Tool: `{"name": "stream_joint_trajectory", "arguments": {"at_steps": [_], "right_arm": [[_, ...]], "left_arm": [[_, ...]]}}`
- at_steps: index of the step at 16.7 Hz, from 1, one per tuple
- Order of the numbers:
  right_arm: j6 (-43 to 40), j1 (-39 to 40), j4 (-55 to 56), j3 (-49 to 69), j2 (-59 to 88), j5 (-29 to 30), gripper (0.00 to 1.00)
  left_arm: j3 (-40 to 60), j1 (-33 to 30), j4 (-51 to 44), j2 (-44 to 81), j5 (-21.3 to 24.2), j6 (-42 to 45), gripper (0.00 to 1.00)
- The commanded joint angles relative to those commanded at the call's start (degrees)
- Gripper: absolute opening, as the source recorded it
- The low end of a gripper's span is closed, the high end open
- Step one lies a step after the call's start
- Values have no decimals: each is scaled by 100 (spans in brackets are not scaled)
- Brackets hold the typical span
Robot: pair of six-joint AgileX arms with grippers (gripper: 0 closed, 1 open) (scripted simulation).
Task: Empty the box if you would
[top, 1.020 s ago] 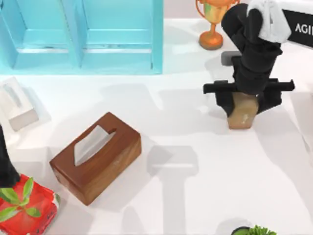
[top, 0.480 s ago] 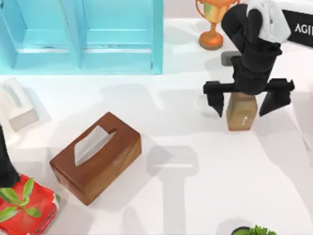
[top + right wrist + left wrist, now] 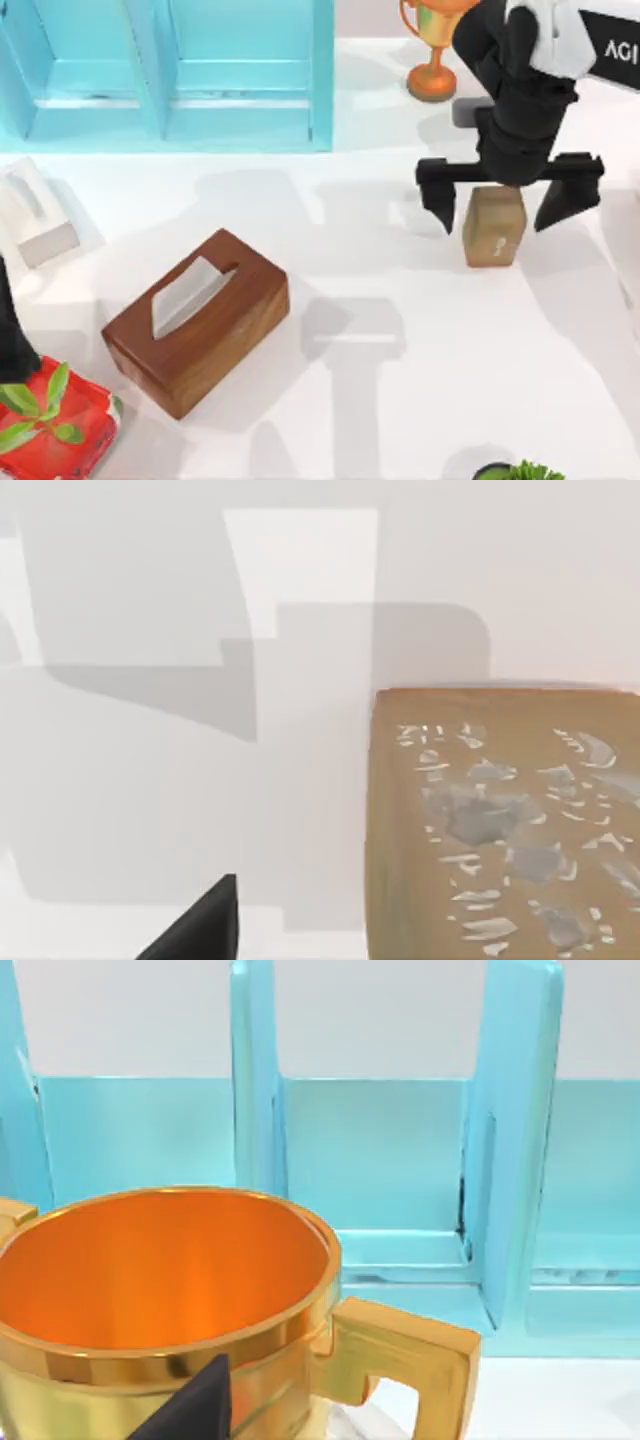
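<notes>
Block (image 3: 494, 226), tan and small, is standing upright on the bench (image 3: 420, 400), just in front of the gold trophy (image 3: 433, 45). Right gripper (image 3: 509, 205) is hanging directly over the block with jaws spread wide; one finger is sitting on either side of the block, apart from it, gripping nothing. Right wrist view is showing the block's speckled top face (image 3: 505, 825) close below, with bare bench beside it.

Blue box (image 3: 165, 75), an open divided rack, is lying at the far edge of the bench, well to the left of the block. Compartments facing the camera are looking bare in the top view and in the left wrist view (image 3: 370, 1160).

Left arm (image 3: 12, 325) is sitting at the near left edge, far from the block. Its wrist camera is looking over a gold cup (image 3: 170, 1300) toward the box; whether its jaws are open or closed cannot be told.

Judgement: the block is out of the box and resting free, so this item looks done. Whether anything is remaining inside the box cannot be confirmed from these views.

Wooden tissue holder (image 3: 195, 320) is sitting idle, left of the block.
</notes>
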Motion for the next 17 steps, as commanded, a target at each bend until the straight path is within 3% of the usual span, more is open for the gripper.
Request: {"name": "stream_joint_trajectory", "arguments": {"at_steps": [6, 12, 17], "right_arm": [[-12, -6, -1313, 1122, -155, -21, 100], [-26, -17, -1438, 1238, -188, -9, 100], [-932, -923, -1503, 1034, -445, -17, 100]], "left_arm": [[0, 0, 0, 0, 0, 0, 100], [0, 0, 0, 0, 0, 0, 100], [0, 0, 0, 0, 0, 0, 100]]}}
